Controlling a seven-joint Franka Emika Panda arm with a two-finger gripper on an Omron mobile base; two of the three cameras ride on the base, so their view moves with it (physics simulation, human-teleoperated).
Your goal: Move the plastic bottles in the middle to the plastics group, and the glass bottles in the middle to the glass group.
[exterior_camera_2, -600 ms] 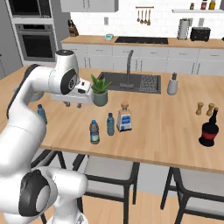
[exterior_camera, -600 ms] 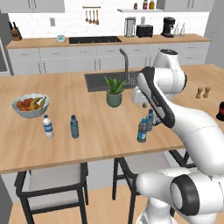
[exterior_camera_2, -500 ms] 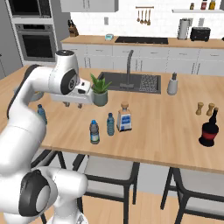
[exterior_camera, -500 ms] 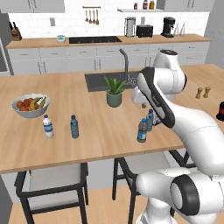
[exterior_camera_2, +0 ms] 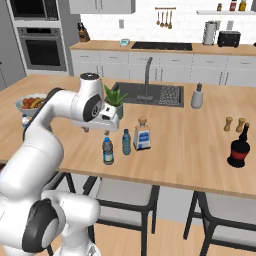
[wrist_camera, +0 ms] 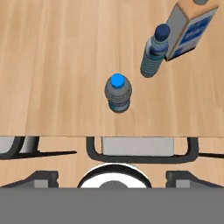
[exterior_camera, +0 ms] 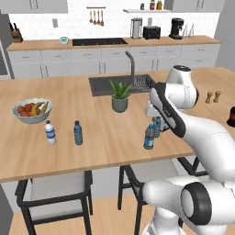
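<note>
Hand view looks straight down on grey-blue, blue-capped plastic bottle [wrist_camera: 118, 93], upright mid-counter, lighter ribbed bottle [wrist_camera: 155, 52] just beyond; gripper [exterior_camera_2: 95, 131] poised above, jaws wide, ready to descend.

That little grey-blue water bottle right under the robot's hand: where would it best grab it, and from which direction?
Probably around the ribbed body just below the blue cap, coming straight down from above. The grey-blue bottle stands upright and round on the wooden counter, so open fingers can straddle it either way. The lighter bottle and the boxy glass bottle stand apart on one side, so the fingers should close across the other axis.
</note>
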